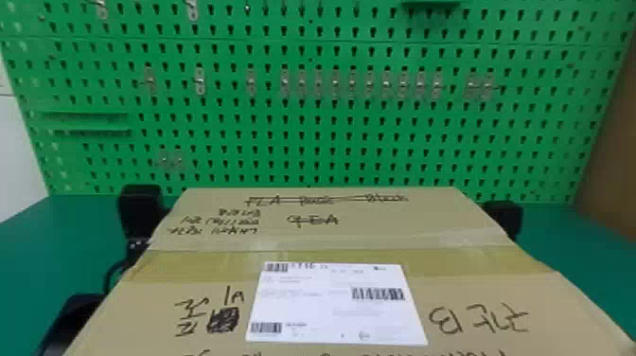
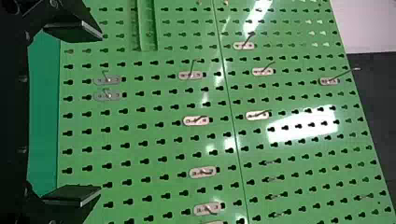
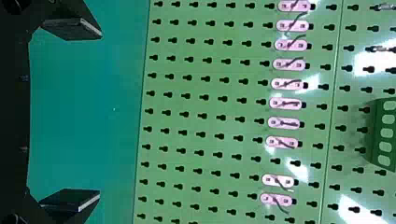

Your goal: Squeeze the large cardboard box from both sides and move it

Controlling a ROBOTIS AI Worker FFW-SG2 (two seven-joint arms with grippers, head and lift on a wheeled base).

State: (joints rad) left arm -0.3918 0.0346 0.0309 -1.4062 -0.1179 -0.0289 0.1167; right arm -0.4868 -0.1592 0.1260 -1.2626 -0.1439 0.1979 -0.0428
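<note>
The large cardboard box (image 1: 331, 236), with a white label and black handwriting on top, takes up the lower middle of the head view. Against its left side is my left gripper (image 1: 140, 213), partly hidden by the box. On the opposite side, beside the far right edge, my right gripper (image 1: 505, 220) shows as a black block. In the left wrist view my left gripper (image 2: 100, 114) stands open with nothing between its fingers. The right wrist view has my right gripper (image 3: 100, 114) open too, its two fingers wide apart and nothing held.
A green pegboard (image 1: 312, 118) with metal hooks rises behind the box. The green table (image 1: 42, 236) extends to both sides of it. At the right edge stands a brown surface (image 1: 615, 156), and a pale wall (image 1: 21, 142) is at the left.
</note>
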